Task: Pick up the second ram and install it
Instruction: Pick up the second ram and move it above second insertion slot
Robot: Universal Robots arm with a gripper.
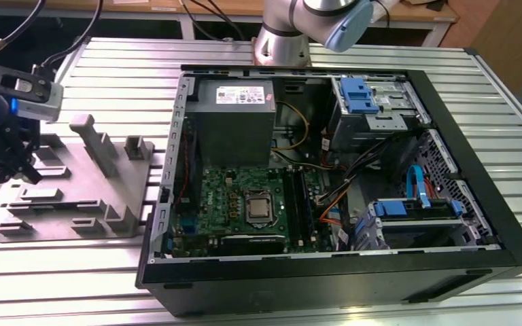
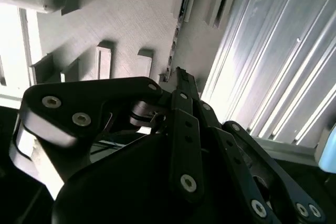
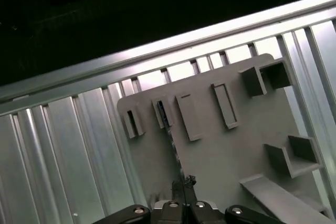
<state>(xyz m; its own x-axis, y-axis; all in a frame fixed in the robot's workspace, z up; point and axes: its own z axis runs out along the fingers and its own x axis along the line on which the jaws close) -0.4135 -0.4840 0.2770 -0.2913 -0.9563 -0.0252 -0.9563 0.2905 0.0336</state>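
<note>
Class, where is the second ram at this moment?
The second ram stands on edge in a slotted block of the grey holder plate, close to the gripper, in both wrist views.

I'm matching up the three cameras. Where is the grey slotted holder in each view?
Exterior view: the holder lies at the exterior view's left, beside the open computer case.
Second wrist view: the holder lies just beyond the hand.
First wrist view: the holder lies beyond the hand.
Shared landmark: the ribbed table under the holder.
</note>
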